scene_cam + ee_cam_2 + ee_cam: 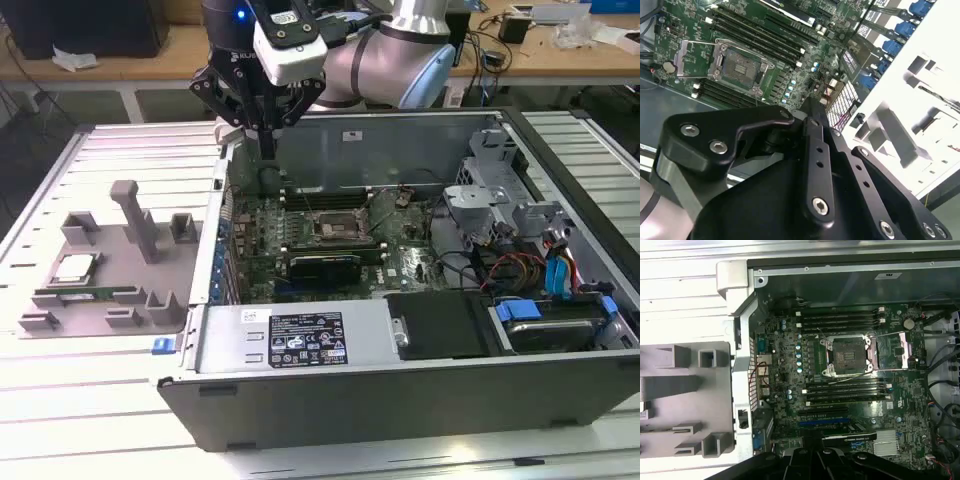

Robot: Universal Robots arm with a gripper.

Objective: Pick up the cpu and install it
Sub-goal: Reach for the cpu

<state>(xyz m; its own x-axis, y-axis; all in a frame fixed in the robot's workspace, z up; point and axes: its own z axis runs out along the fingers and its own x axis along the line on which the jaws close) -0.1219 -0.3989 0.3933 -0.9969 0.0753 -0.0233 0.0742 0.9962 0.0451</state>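
The gripper [268,150] hangs over the back corner of the open computer case [300,400], on the exterior view's left side of it. Its two black jaws are pressed together into one point, and they hold nothing. In the second wrist view the fingers [812,130] also sit closed up, side by side.

The cpu [75,268] is not near the jaws. It lies flat on the grey tray [115,260], which sits on the white table [60,400] outside the case. The cpu is a small shiny square (silver on top, with a dark edge). It is well apart from the gripper, off to the exterior view's left and closer to the camera. Just beside it on the tray, on the side nearer the camera, lies a long thin green memory stick [85,295].

Inside the case is the green board [260,250]. A square socket [338,226] sits in the middle of it. In the first wrist view the socket [847,356] has a dark middle with a metal frame around it. The gripper is above the board's edge, on the side of the socket that faces the tray.
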